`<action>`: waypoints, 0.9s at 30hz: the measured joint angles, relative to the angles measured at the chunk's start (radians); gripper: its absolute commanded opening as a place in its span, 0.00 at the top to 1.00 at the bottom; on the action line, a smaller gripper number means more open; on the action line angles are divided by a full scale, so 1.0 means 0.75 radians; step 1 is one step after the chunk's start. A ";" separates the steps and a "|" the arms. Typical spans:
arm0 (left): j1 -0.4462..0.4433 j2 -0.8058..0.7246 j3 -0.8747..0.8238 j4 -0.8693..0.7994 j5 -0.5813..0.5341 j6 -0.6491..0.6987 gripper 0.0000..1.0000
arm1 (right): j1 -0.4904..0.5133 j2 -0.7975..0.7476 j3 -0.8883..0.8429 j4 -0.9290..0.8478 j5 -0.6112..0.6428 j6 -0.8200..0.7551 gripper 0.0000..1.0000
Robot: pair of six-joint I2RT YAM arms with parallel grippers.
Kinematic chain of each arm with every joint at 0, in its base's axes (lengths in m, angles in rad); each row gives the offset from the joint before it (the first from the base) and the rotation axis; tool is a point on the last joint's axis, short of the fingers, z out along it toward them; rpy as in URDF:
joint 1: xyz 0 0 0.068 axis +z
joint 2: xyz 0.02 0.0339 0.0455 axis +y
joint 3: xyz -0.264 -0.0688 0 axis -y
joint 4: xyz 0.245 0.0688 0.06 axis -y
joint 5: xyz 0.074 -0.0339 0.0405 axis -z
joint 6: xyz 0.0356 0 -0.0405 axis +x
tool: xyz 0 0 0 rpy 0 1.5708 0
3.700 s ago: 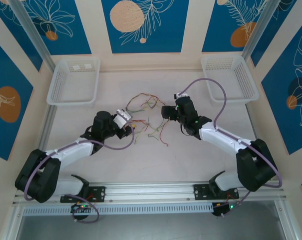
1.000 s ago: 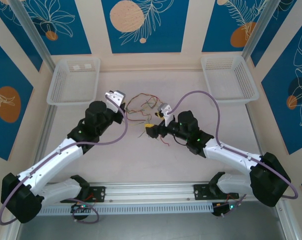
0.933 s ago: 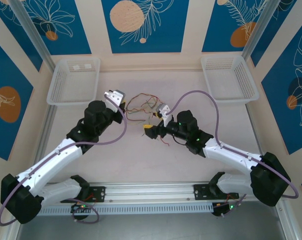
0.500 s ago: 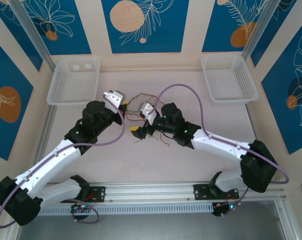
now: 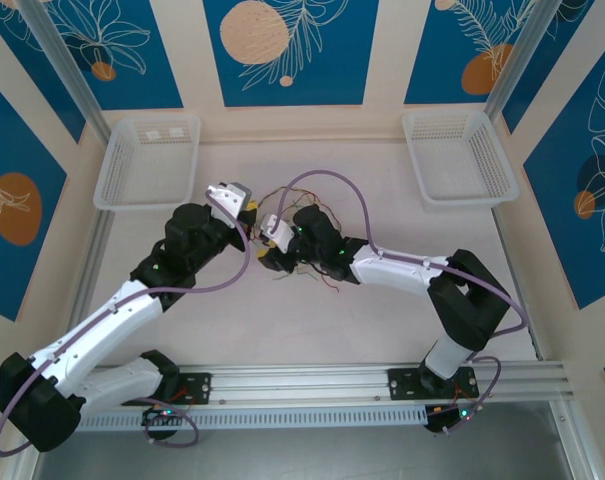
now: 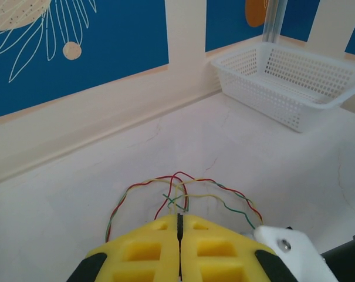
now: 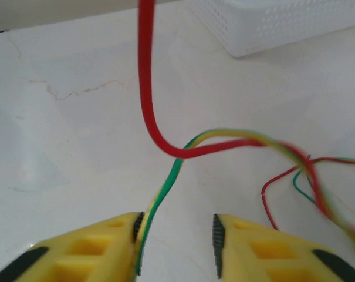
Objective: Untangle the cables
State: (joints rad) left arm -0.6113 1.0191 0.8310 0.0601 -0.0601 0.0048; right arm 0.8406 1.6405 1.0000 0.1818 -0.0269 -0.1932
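Note:
The cables are thin red, green and yellow wires. In the top view they form a tangle (image 5: 285,193) between the two grippers, with more strands (image 5: 320,284) trailing below the right arm. My left gripper (image 5: 248,208) is shut, and in its wrist view its yellow tips (image 6: 178,216) are closed on strands of the looped cables (image 6: 183,179). My right gripper (image 5: 266,258) reaches far left across the table. In its wrist view it (image 7: 176,241) is open, a green-yellow wire (image 7: 165,188) lies against its left pad, and a red wire (image 7: 146,88) hangs in front.
A white basket (image 5: 147,160) stands at the back left and another (image 5: 457,155) at the back right. The basket (image 6: 288,82) sits beyond the cables in the left wrist view, and a basket (image 7: 271,23) is at the top of the right wrist view.
My right arm has swung left across the table, its gripper now close to the left one. The left gripper has stayed near the tangle's far left side.

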 measured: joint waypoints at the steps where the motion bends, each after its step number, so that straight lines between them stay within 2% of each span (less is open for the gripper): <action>1: 0.000 -0.005 -0.008 0.008 -0.013 -0.001 1.00 | 0.003 -0.001 0.000 -0.006 0.000 0.006 1.00; 7: 0.000 -0.046 -0.079 0.043 -0.220 -0.030 1.00 | 0.014 -0.022 -0.001 -0.013 -0.012 0.001 1.00; 14: 0.008 -0.113 -0.167 0.101 -0.482 -0.040 1.00 | 0.015 -0.143 -0.061 -0.034 -0.044 -0.037 1.00; 21: 0.089 -0.202 -0.236 0.107 -0.555 -0.037 1.00 | 0.021 -0.170 -0.072 -0.129 -0.126 -0.120 1.00; 27: 0.233 -0.260 -0.276 0.094 -0.557 -0.054 1.00 | 0.057 -0.232 -0.072 -0.165 -0.150 -0.208 1.00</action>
State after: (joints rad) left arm -0.4366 0.8242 0.6243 0.1307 -0.4778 -0.0357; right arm 0.8833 1.4666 0.9459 0.0582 -0.1394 -0.3492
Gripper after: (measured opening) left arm 0.051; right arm 0.056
